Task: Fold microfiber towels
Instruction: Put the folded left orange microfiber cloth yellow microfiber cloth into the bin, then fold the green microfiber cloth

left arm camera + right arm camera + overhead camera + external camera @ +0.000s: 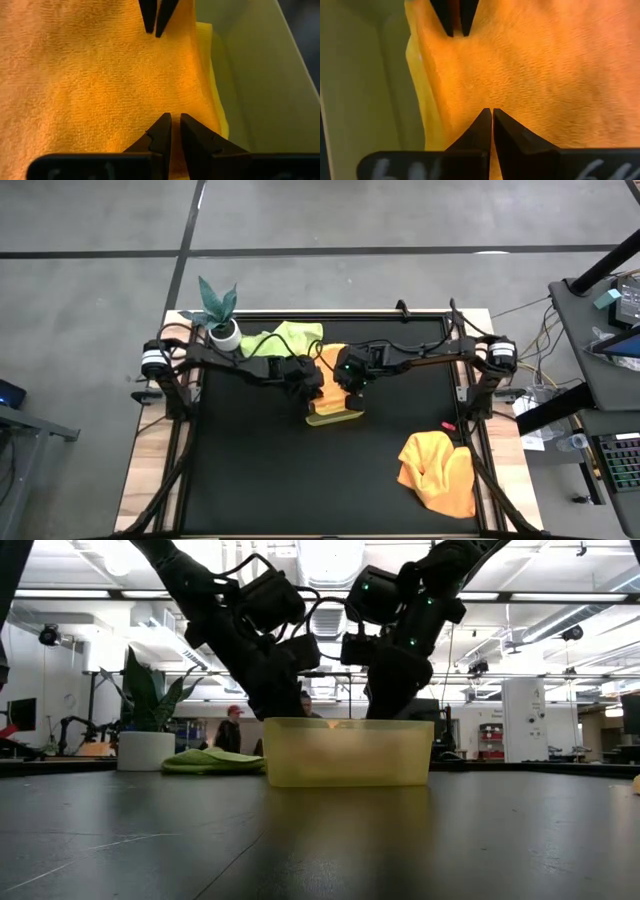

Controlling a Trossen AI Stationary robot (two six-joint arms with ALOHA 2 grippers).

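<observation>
From above, both my arms meet at mid-table over the yellow-green tray [335,417], my left gripper [308,388] and right gripper [352,385] side by side above it; a green towel [285,337] lies near the potted plant [221,320] and a crumpled orange towel [438,470] sits well apart toward the right front corner. At table height, both grippers reach down behind the tray's wall [345,752]. Past my left fingers [162,135], nearly together, a folded orange towel [90,75] lies on a pale yellow towel [212,65] inside the tray. My right fingers [485,130] are pressed together on that same orange cloth. I judge I'm setting a folded towel on the stack; next I should lift clear and go for the crumpled one.
</observation>
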